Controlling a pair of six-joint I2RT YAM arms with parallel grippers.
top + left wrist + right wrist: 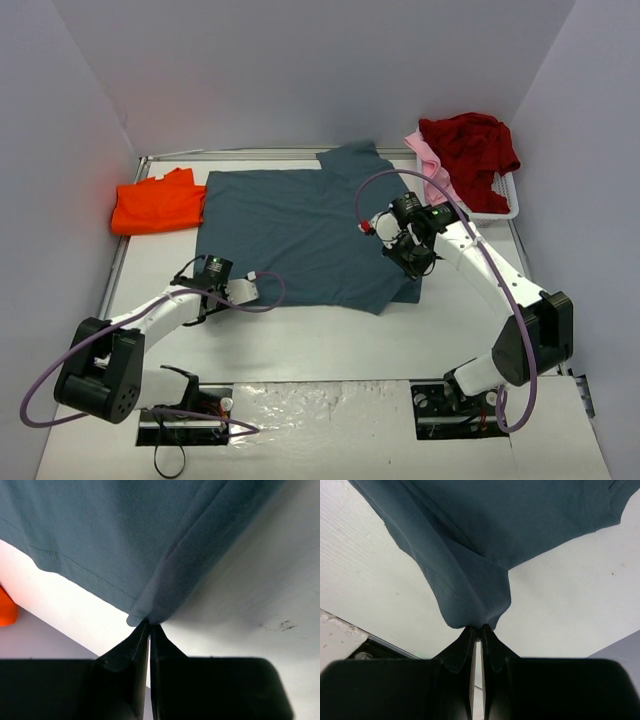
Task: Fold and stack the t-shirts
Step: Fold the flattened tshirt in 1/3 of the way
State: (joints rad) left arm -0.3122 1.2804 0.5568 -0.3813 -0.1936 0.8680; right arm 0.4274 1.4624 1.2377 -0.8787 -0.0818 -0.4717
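- At the middle of the worktop [330,345], the slate blue-grey t-shirt [290,230] lies spread almost flat; its long axis seems to run left to right, with a sleeve poking out at the far edge
- The left hand [149,622] sits at the shirt's near-left edge; its fingers are pressed together on a small peak of stitched hem, which rises off the surface
- The right hand [476,626] is at the near-right side; it too is pinched tight, on a thicker bunch of doubled cloth with a visible seam line
- Each arm is nearest its own end of the shirt, and the body of the garment stretches away from both hands toward the far side; a fold, as I judge it, turns on carrying this near edge over in that direction, both hands level so the long edge stays straight
- The cloth is soft matte knit, limp, creasing into ridges at each pinch; likely to sag between the hands
- The orange t-shirt [158,205] rests at the far left, apparently folded already
- The dark red t-shirt [470,145] and pale pink t-shirt [432,165] lie crumpled in the white basket [505,205] at the far right
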